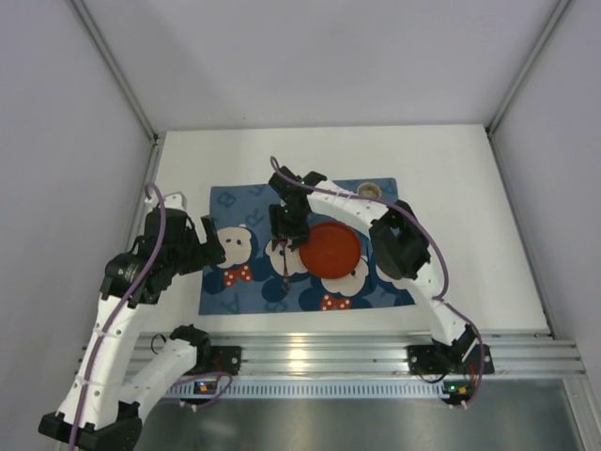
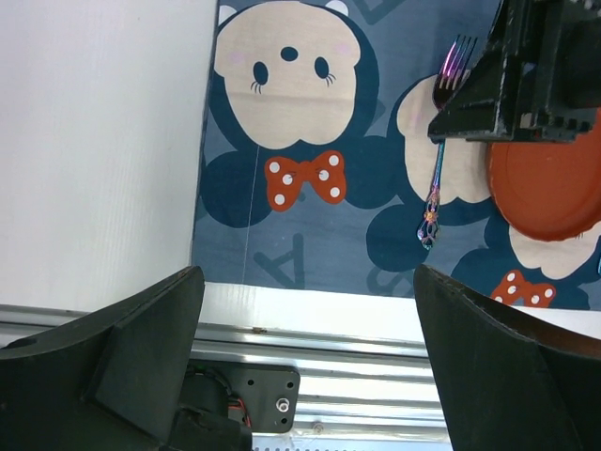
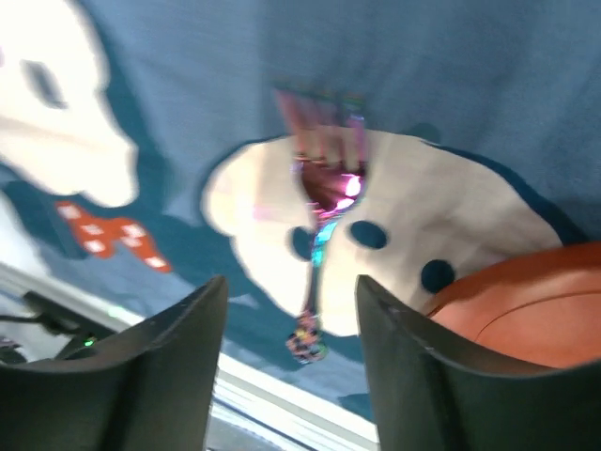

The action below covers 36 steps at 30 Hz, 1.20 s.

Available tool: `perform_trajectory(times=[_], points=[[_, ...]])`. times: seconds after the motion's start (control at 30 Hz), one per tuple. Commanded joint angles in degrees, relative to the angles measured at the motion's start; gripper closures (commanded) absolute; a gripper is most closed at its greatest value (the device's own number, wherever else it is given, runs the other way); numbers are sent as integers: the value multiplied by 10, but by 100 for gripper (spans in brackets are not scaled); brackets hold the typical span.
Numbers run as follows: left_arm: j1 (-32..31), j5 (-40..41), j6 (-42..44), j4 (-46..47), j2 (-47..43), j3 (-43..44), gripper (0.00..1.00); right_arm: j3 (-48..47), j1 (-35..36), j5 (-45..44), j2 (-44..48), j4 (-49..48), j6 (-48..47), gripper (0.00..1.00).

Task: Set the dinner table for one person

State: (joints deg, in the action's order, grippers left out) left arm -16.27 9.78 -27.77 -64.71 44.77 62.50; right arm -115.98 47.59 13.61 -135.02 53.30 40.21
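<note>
The white dinner table point(image 1: 460, 207) carries a blue mouse-printed placemat point(image 1: 244, 291). A red plate point(image 1: 329, 250) lies on the mat. An iridescent fork point(image 1: 285, 266) lies flat on the mat just left of the plate, tines pointing away from the arms. My right gripper point(image 1: 285, 242) hangs over the fork, open and empty. In the right wrist view point(image 3: 291, 287) the fork point(image 3: 319, 225) shows between the spread fingers, blurred, with the plate point(image 3: 535, 301) to the right. My left gripper point(image 1: 214, 248) is open and empty over the mat's left edge. Its view point(image 2: 305, 282) shows the fork point(image 2: 437, 178) and plate point(image 2: 549, 188).
A small cup point(image 1: 370, 190) stands at the mat's far right corner. The aluminium rail point(image 1: 376, 352) with the arm bases runs along the near edge. Grey walls enclose the table on three sides. Bare white table point(image 2: 94, 141) lies left of the mat.
</note>
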Motion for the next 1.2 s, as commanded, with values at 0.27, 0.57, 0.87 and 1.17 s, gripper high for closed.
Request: perform_trajectory(times=[0.27,0.57,0.87,1.17], points=[[-2,-35,16,91,75,28,1,-89,14,-37,259,15,-135,22],[-2,34,93,292,158,-22,1,181,16,-213,560,-57,-172,13],[5,126,264,679,199,-256,1,392,16,-317,799,-128,-122,0],[127,-48,205,983,268,-413,1,477,15,-401,958,-107,-72,0]])
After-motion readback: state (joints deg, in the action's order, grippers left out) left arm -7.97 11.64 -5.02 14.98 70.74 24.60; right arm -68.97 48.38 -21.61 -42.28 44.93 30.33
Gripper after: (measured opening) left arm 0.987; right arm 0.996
